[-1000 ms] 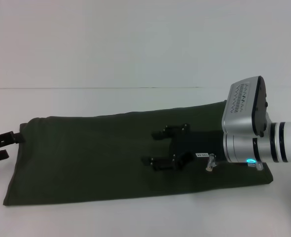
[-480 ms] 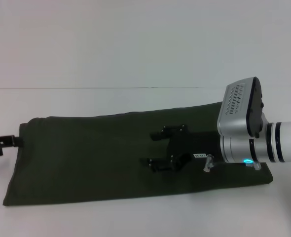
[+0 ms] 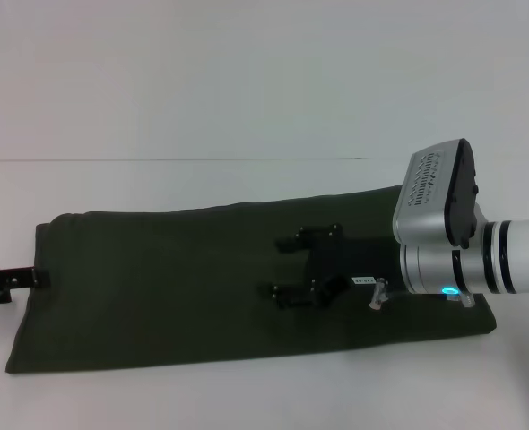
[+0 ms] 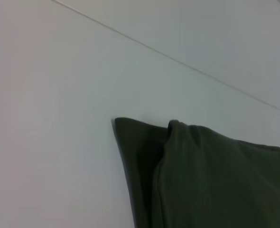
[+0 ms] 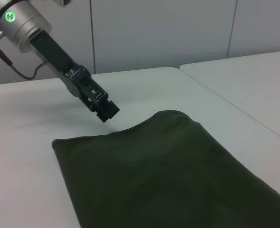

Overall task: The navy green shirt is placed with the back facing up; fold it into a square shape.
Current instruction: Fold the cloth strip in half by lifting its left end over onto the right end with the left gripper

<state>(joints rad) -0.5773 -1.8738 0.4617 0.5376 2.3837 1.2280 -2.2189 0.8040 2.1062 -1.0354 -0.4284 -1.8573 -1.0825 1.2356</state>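
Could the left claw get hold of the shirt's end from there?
Probably yes: the left claw sits right at the navy green shirt's end, with nothing between them.

Even, soft overhead light; faint shadows; left wrist view blurred

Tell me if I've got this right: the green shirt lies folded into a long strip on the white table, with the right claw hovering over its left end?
Not quite. The head view shows the right claw over the right half of the green shirt, not its left end.
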